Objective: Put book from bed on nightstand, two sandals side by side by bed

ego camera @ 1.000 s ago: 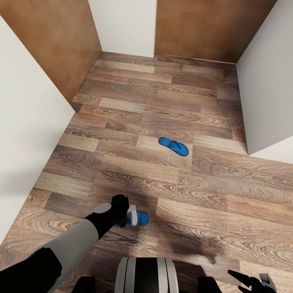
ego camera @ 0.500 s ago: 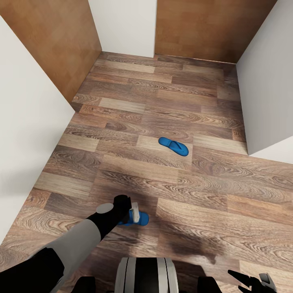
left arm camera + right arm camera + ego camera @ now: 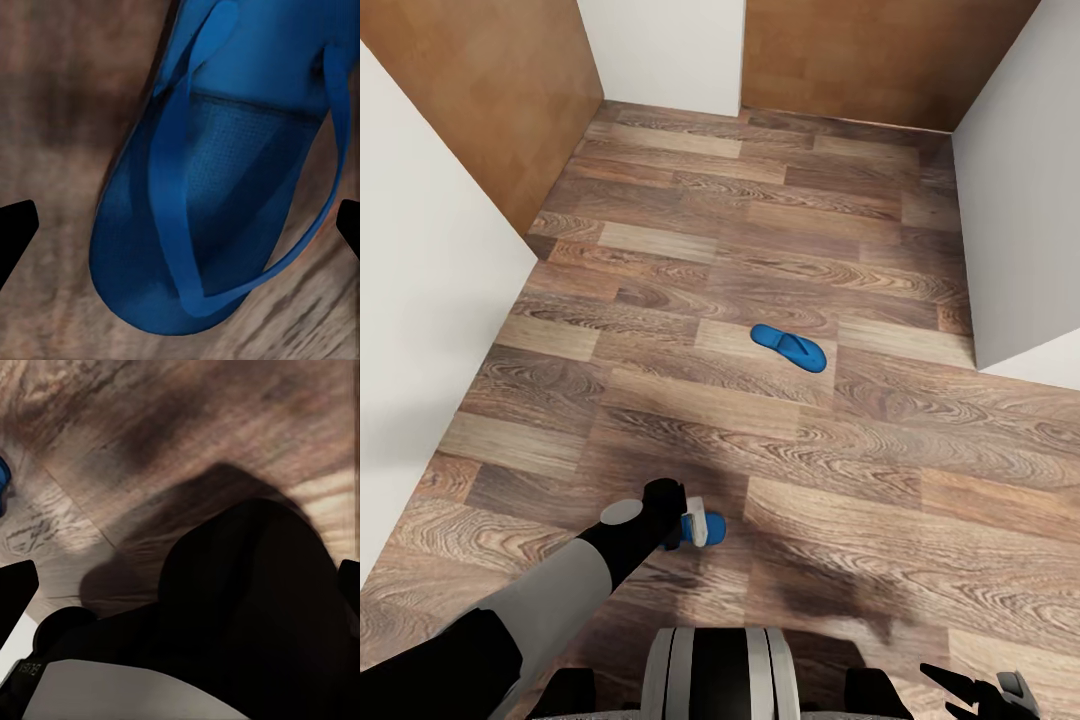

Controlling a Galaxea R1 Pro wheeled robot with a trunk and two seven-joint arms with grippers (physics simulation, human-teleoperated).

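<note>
Brown wood-plank floor with strong grain runs between smooth white walls and flat brown wooden doors. One bright blue sandal lies flat, well ahead of the jaws. The left gripper (fingers spread wide) hangs over the second sandal, its textured sole and thin straps between the tips. The right gripper stands open, low beside the base.

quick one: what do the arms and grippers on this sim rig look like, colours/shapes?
Left arm: black upper section, light grey forearm, black wrist with a grey disc. Left gripper: black fingers and a pale grey-white block. Right gripper: black pointed fingers and a grey block. No cables visible.
</note>
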